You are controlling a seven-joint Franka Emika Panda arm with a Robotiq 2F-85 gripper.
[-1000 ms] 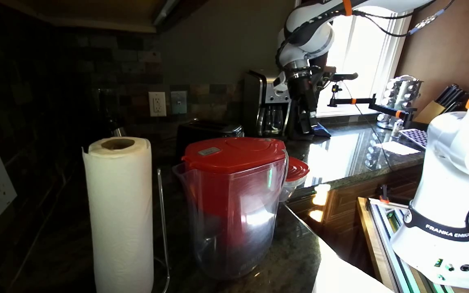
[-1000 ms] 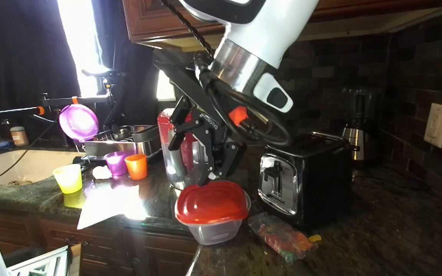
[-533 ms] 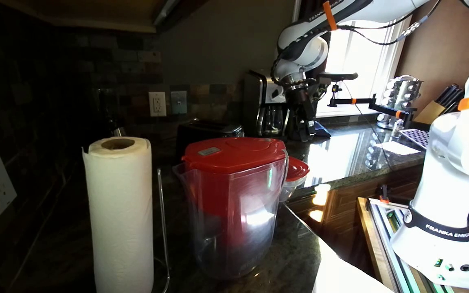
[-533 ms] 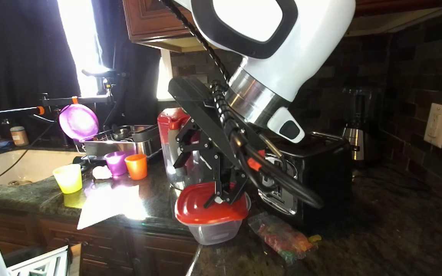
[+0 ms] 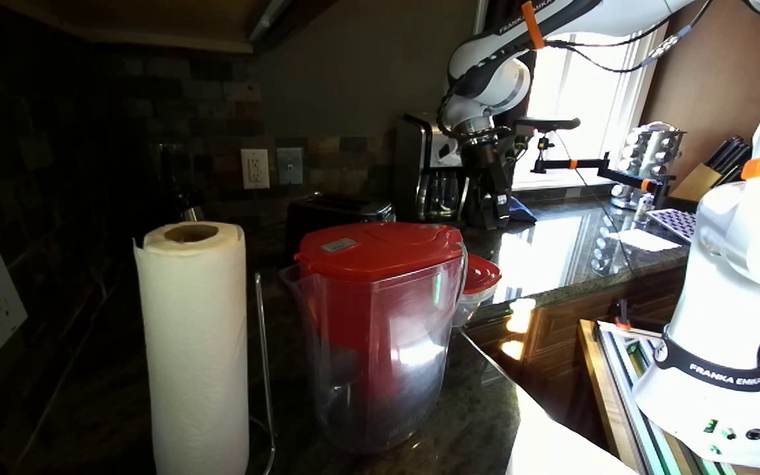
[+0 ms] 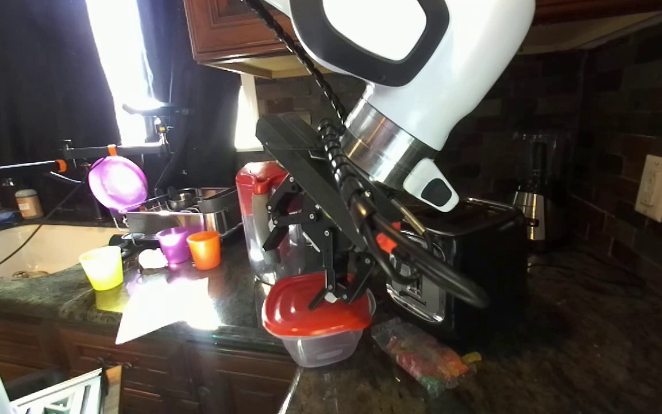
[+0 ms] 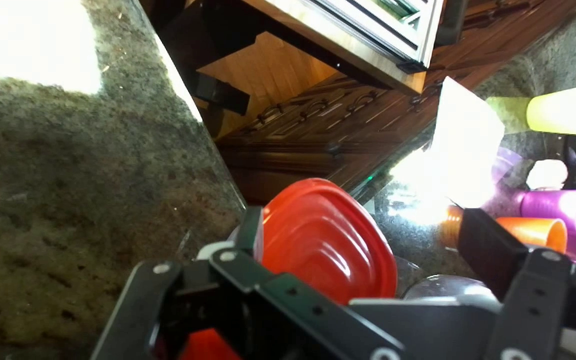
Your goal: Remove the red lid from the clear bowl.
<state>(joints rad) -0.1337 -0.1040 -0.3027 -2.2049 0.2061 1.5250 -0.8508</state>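
Wrist view: fingers [image 7: 490, 252] spread; contact with the red lid [image 7: 323, 245] cannot be determined.
The lid sits on the clear bowl [image 6: 324, 349], on the worktop [image 6: 538, 351]; the robot base [image 5: 720, 410] is marked "FRANKA EMIKA".

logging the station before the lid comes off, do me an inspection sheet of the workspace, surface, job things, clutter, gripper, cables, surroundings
Surface: counter dark, speckled, shiny.
Job's things: red lid on the clear bowl, near the counter's edge; seal cannot be judged.
Clutter: bag of coloured pieces beside the bowl; yellow cup, purple cup, orange cup; pitcher; paper roll.
Gripper: open, by the lid; contact cannot be told.
Cables: black cable loops in front of the toaster in an exterior view.
Surroundings: sink, coffee maker, outlet, knife block.
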